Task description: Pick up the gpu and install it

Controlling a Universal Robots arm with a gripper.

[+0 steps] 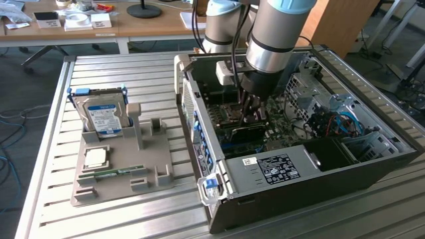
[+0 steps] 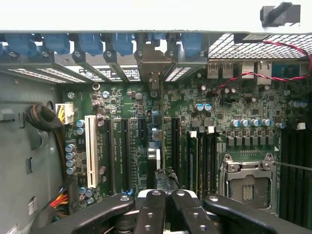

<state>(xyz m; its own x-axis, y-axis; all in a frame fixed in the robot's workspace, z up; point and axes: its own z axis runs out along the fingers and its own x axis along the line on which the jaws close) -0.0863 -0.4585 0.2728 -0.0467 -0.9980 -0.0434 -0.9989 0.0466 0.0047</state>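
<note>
case (image 1: 299, 164) on table (image 1: 126, 219) | tray (image 1: 123, 164) at exterior view's left of case | drive (image 1: 103, 117) upright in tray | gpu (image 2: 155, 146) in motherboard (image 2: 195, 126) slot

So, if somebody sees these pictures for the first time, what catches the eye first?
Probably the robot arm reaching down into the open computer case, its shut gripper pressing the gpu edge-on over the green motherboard. At the exterior view's left, a hard drive stands upright in a grey holder.
</note>
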